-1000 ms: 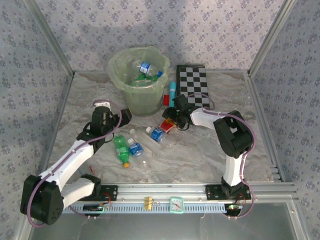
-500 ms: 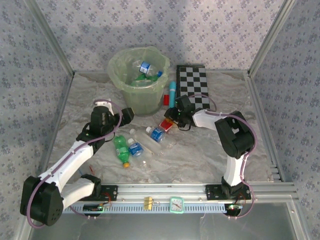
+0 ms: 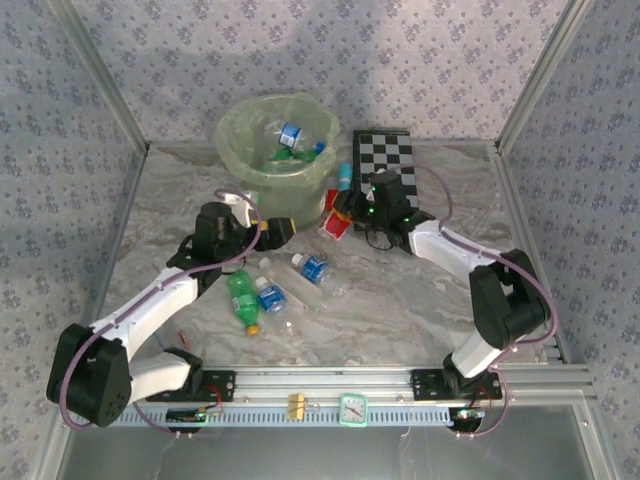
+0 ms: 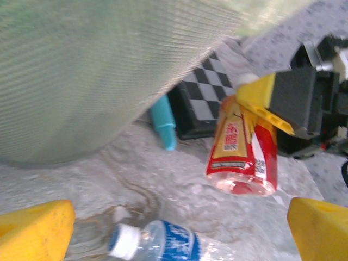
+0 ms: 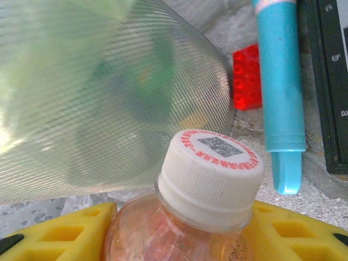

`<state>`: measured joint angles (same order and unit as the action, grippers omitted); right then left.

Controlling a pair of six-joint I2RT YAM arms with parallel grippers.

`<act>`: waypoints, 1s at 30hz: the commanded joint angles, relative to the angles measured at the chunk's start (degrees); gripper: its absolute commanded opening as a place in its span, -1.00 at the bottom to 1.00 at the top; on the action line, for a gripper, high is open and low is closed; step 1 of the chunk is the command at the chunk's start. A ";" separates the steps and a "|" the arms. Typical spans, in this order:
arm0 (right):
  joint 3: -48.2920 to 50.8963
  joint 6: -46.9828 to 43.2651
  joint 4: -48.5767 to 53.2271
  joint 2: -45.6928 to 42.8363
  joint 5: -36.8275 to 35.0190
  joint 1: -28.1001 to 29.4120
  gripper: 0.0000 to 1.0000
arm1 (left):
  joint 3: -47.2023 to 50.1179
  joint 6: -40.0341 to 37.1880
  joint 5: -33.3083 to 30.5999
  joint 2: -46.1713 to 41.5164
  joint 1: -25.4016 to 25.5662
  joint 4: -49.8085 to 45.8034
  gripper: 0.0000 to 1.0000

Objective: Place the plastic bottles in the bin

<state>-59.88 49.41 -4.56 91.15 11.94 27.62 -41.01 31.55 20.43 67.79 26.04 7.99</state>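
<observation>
Far side: passage between bin point(image 3: 277, 160) and checkerboard point(image 3: 385, 165) blocked by teal tube point(image 3: 344, 176) and red block point(image 3: 331, 200). Right arm's fingers point(image 5: 60, 234), clamped on the red-labelled bottle point(image 3: 338, 224), occupy the bin's near-right flank; left arm's fingers point(image 4: 35, 228), spread, stand just near of the bin. Loose bottles point(image 3: 270, 296) litter centre counter point(image 3: 420, 300). Near-right counter bare.

The left arm point(image 3: 150, 300) and right arm point(image 3: 452, 247) share white shells, black joints, looping mauve cables and yellow fingers point(image 5: 54, 234)

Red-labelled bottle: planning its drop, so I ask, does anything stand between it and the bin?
Nothing visible does. The red-labelled bottle, in the right gripper, is next to the bin; the red block and teal tube lie off to one side.
</observation>
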 commanded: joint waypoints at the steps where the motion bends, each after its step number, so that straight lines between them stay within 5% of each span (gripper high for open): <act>1: 0.76 -4.88 1.41 -3.67 1.36 -0.19 -0.29 | -3.77 -2.22 5.20 2.28 3.38 2.65 1.00; 23: 6.70 -9.72 -3.96 -11.66 9.02 -0.01 -0.32 | -13.55 3.66 12.62 20.81 12.57 10.22 0.98; 30: 7.64 -9.94 -4.06 -13.12 8.97 -0.17 -0.32 | -13.77 5.62 12.84 22.45 12.63 12.75 0.37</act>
<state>-52.73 40.58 -7.49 80.07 19.79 27.59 -52.86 36.69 32.62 89.60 38.74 18.06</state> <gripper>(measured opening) 0.555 0.712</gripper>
